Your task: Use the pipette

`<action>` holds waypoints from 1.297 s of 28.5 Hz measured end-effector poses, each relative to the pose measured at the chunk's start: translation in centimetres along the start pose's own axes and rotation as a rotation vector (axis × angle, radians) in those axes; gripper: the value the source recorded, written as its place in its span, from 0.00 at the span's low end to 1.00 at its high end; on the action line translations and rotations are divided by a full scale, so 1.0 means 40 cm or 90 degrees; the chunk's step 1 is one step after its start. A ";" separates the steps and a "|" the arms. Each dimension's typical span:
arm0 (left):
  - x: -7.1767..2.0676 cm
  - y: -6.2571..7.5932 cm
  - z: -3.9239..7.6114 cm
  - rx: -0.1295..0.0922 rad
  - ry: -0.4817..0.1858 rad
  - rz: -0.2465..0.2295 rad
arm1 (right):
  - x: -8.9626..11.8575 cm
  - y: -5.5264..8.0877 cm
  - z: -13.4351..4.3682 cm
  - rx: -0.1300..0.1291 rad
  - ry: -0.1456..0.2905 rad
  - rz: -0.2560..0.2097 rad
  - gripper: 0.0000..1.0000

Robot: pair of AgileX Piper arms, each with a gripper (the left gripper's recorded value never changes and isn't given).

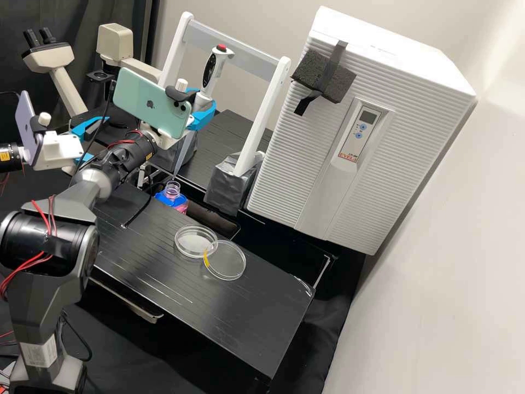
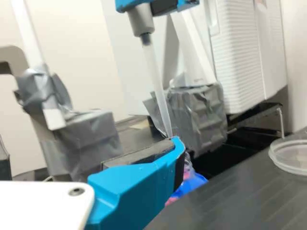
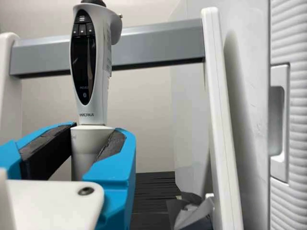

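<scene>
The pipette (image 1: 210, 71) is white with a black panel and a red button on top. Beside the white, finely ribbed cabinet (image 1: 350, 120), the black surface (image 1: 229, 312) shows thin pale lines, and the bottle (image 1: 175, 200) is blue with pink inside.

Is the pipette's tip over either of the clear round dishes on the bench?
No: the pipette tip hangs by the bottle of pink liquid, apart from the left dish and the right dish.
</scene>
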 end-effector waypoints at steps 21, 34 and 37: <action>0.005 -0.092 0.020 -0.009 -0.006 -0.083 | -0.027 -0.050 0.040 -0.011 -0.007 0.002 0.00; -0.002 -0.106 0.019 -0.023 -0.005 -0.106 | -0.048 -0.107 0.089 -0.031 -0.019 0.010 0.00; -0.006 -0.110 0.017 -0.028 -0.003 -0.110 | -0.054 -0.121 0.094 -0.037 -0.015 0.006 0.00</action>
